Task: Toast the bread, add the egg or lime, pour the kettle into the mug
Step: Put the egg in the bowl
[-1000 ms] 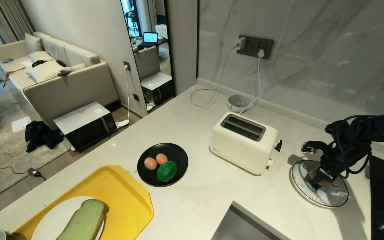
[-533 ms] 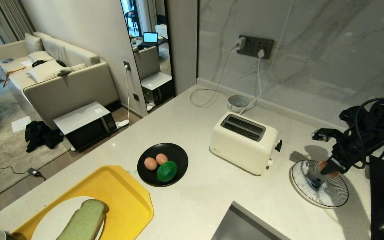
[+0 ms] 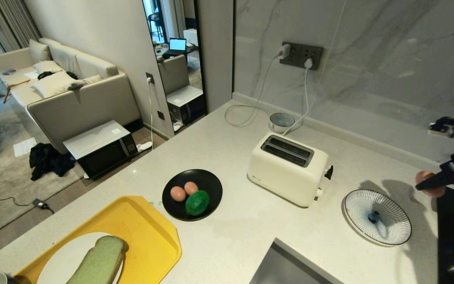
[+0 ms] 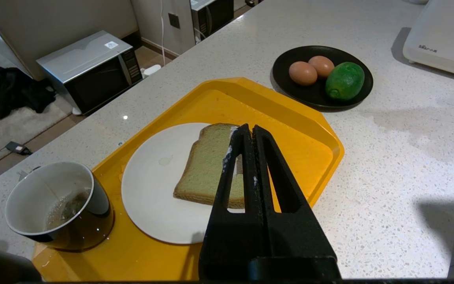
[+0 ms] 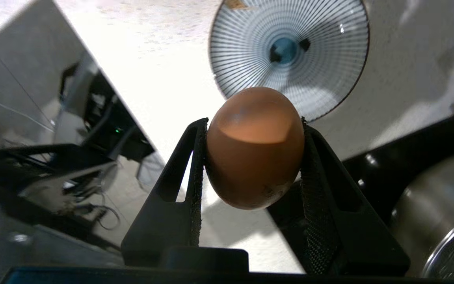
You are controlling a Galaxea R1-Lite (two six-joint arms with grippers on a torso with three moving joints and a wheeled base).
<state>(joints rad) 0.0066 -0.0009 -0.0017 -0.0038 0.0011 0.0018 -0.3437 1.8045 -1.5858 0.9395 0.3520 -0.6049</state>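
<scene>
I have the right end effector (image 3: 428, 184) at the right edge of the frame, clamped on the egg (image 3: 425, 182) above the bench (image 3: 235, 221), right of the striped plate (image 3: 377, 216). My left end effector (image 4: 247, 132) is fully closed and empty over the bread (image 4: 207, 165)

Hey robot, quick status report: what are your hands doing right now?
Right hand shut on egg, above counter beside striped plate. Left hand shut, empty, over bread. Nothing in the way.
</scene>
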